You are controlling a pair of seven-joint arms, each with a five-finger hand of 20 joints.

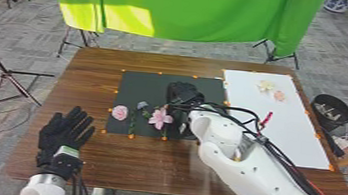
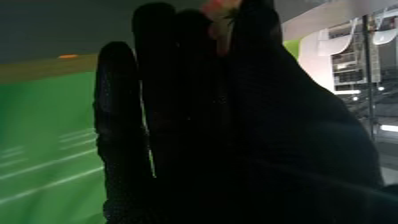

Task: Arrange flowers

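Note:
My right hand (image 1: 184,93) is over the right part of the dark mat (image 1: 145,83). In the right wrist view, the same hand (image 2: 195,125) has a reddish-pink flower (image 2: 220,20) pinched between thumb and fingers, its lower part hidden by the glove. On the mat lie a round pink flower (image 1: 120,113), a small bluish flower (image 1: 142,105) and a larger pink flower (image 1: 160,118) with a green stem. A cream flower (image 1: 266,85) and a peach flower (image 1: 279,96) rest on the white board (image 1: 279,129). My left hand (image 1: 64,131) stays open at the table's left side.
The brown table (image 1: 138,163) has orange tape marks around mat and board. A red object (image 1: 267,118) shows beside my right forearm. Off the table's right edge stands a black bin (image 1: 332,110). A green cloth (image 1: 186,11) hangs beyond the far edge.

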